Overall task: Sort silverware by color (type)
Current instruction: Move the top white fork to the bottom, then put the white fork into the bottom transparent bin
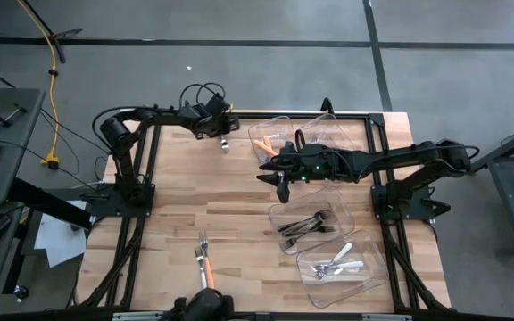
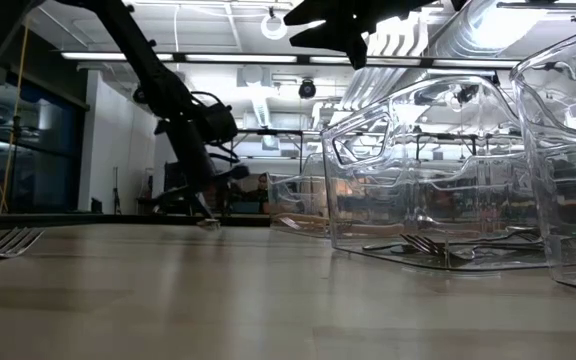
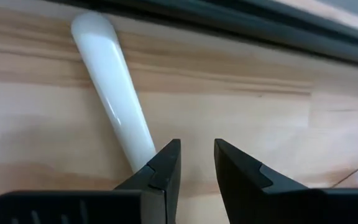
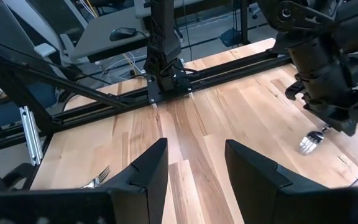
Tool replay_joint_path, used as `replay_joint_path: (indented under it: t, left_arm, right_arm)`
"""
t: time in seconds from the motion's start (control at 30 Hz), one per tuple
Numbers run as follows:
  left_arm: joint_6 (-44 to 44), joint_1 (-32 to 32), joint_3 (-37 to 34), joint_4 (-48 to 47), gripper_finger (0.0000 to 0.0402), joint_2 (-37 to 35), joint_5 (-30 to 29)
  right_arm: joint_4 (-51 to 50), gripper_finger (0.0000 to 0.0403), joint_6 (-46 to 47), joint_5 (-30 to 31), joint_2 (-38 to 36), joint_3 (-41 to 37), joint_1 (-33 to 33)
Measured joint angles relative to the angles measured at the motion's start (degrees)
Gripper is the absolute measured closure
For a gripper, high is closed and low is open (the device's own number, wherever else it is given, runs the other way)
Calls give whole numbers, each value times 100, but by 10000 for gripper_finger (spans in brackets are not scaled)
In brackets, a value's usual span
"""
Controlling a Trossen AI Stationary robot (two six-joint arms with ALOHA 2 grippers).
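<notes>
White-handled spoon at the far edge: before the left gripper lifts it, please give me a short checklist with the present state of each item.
1. Left gripper is at the white-handled spoon: ok.
2. Handle seated between its fingers: not ok, it lies beside one finger.
3. Spoon lifted off the table: not ok.
4. Right gripper away from the spoon, open, empty: ok.
5. Bin with white-handled pieces unobstructed: ok.

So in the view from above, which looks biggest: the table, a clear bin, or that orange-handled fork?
1. The table, by far.
2. The clear bin holding dark silverware.
3. The orange-handled fork, smallest.
</notes>
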Motion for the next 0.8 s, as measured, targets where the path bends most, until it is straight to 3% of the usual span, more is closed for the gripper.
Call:
replay_joint_path:
  t: [0.33, 0.6, 0.8]
  left_arm:
    - [532, -529, 11, -1168, 314, -191, -196]
    - [352, -1246, 4, -2002, 314, -297, -747]
    - [217, -1643, -13, -2413, 314, -454, -749]
  right_arm:
    - [0, 258, 0, 0, 0, 0, 0]
    - [1, 258, 0, 0, 0, 0, 0]
    - [2, 258, 0, 0, 0, 0, 0]
